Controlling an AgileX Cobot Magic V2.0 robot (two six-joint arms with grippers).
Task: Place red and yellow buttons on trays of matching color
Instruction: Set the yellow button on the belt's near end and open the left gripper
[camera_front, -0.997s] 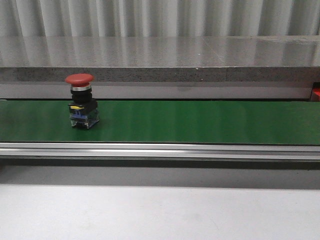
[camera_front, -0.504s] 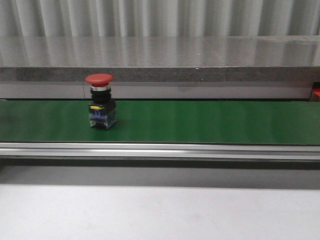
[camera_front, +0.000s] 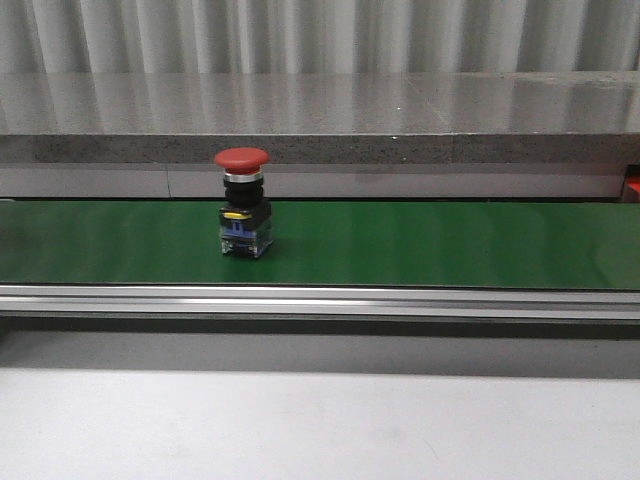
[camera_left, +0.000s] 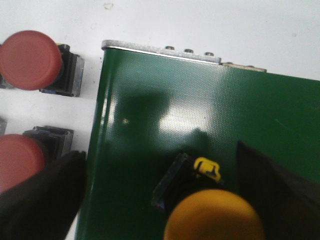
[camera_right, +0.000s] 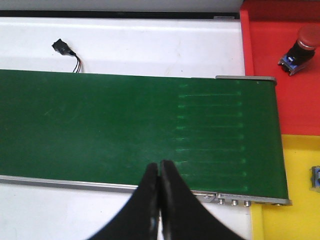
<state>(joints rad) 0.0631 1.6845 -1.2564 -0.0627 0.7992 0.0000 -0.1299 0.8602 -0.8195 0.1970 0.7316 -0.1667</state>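
Green belt (camera_left: 165, 110) — yellow button (camera_left: 212, 212) between wide left tool (camera_left: 165, 200) fingers; right tool (camera_right: 160, 172) closed, empty.

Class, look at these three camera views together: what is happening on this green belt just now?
A red button stands upright on the green belt, which has carried it to the right over the last second. The left gripper is open around a yellow button at the belt's start, with two more red buttons waiting beside it. The right gripper hangs shut over the far end, near the red tray and yellow tray.
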